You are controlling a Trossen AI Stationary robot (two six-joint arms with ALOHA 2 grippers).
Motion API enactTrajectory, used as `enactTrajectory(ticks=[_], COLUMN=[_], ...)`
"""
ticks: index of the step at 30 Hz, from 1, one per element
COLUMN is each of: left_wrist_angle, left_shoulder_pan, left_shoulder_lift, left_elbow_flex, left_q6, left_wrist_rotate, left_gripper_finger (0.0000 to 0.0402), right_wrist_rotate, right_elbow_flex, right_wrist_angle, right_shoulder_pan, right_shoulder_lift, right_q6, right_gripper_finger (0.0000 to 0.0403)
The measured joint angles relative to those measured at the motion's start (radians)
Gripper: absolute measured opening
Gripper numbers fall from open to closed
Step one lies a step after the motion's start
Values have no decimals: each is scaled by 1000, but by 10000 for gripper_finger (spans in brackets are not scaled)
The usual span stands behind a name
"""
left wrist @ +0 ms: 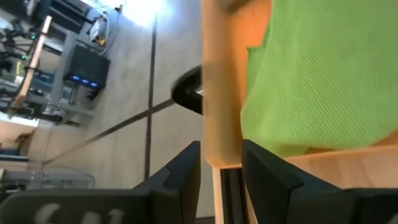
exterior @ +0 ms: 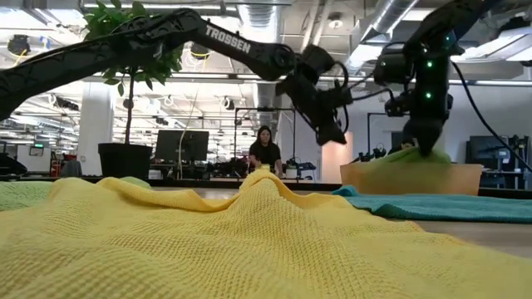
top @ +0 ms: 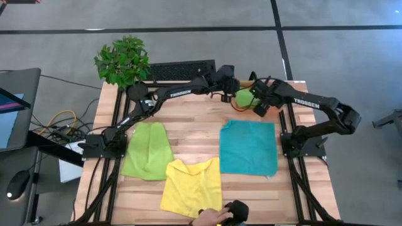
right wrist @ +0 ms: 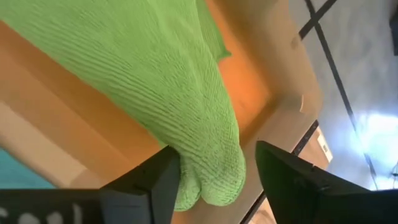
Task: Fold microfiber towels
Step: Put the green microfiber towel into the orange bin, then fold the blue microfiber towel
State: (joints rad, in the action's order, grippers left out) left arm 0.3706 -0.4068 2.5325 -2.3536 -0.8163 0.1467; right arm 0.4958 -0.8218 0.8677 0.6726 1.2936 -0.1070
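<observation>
Looks like the drop-off step: a folded lime towel (top: 244, 97) is going into the orange tray (right wrist: 261, 93) at the far edge of the worktop (top: 195, 129). The right end effector (right wrist: 211, 171) has its fingers apart with a bulge of the cloth sitting between them, so the thing to get right is lifting straight up and clear so the weave doesn't snag on a finger and drag the fold open. The left end effector (left wrist: 221, 162) is also parted, straddling the tray's wall beside the towel and gripping nothing; it should back off without nudging the tray.

The lime towel is a compact, ribbed bundle, slumping a bit over the tray's edge. Still unfolded on the worktop: a second lime towel (top: 147, 149) on the left, a teal towel (top: 249, 147) flat on the right, and a rumpled yellow towel (top: 193, 185) nearest the front. So I'd say roughly a quarter done.
</observation>
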Motion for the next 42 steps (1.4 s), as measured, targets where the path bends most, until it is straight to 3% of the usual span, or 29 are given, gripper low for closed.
enactTrajectory(ticks=[6,10,16,21,25,32,42], left_wrist_angle=[63,107,216,435,638,840,962], left_shoulder_pan=[1,1,1,0,5,58,209], left_shoulder_lift=[-52,-92,-153,-211,-242,-246,-246], left_elbow_flex=[-3,0,1,0,0,0,0], left_q6=[70,114,210,281,309,336,437], left_wrist_rotate=[-12,-79,-172,-333,-398,-498,-373], left_gripper_finger=[103,103,103,103,103,103,103], right_wrist_rotate=[0,1,-1,-50,-84,-106,-105], right_elbow_flex=[-54,-66,-66,-47,-47,-47,-47], right_wrist_angle=[50,48,-90,-133,-147,-108,139], right_shoulder_pan=[-54,-77,-54,-4,-28,-191,-612], right_shoulder_lift=[-26,-54,-81,-60,-102,-270,-391], right_q6=[11,11,61,5,-22,29,215], right_gripper_finger=[232,232,232,232,232,232,232])
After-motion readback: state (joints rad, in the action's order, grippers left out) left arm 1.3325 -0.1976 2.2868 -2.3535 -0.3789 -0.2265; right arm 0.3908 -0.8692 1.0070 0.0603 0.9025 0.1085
